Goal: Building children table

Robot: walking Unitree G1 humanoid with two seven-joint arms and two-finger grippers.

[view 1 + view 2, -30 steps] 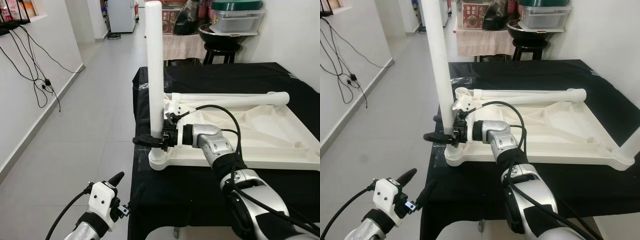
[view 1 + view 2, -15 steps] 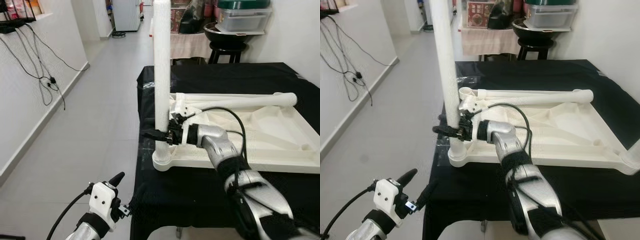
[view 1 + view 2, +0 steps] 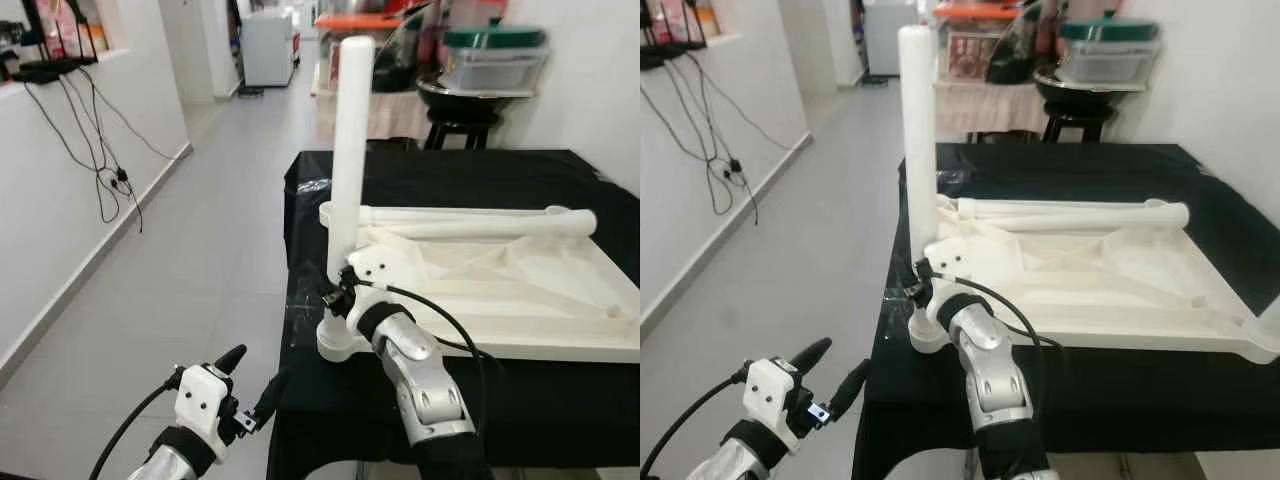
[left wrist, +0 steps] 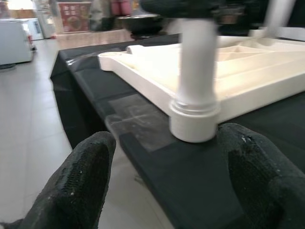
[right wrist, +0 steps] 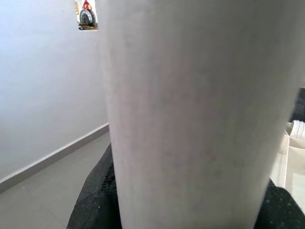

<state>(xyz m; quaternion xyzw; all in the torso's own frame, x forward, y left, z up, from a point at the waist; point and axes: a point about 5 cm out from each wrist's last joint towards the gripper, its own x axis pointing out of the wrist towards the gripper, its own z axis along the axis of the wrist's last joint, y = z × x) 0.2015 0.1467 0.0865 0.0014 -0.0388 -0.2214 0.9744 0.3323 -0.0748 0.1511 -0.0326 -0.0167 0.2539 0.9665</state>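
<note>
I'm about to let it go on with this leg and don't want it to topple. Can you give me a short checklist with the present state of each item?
1. Upright leg standing in the corner socket of the upside-down tabletop: ok.
2. Right gripper around the leg low down, near the socket: ok.
3. Leg fully pushed home or tightened: cannot tell.
4. Left gripper open, holding nothing, off the table's left edge: ok.
5. Loose leg lying along the tabletop's far side, apart from the upright one: ok.
6. Tabletop resting on the black cloth, socket corner close to its edge: cannot tell if stable.
</note>
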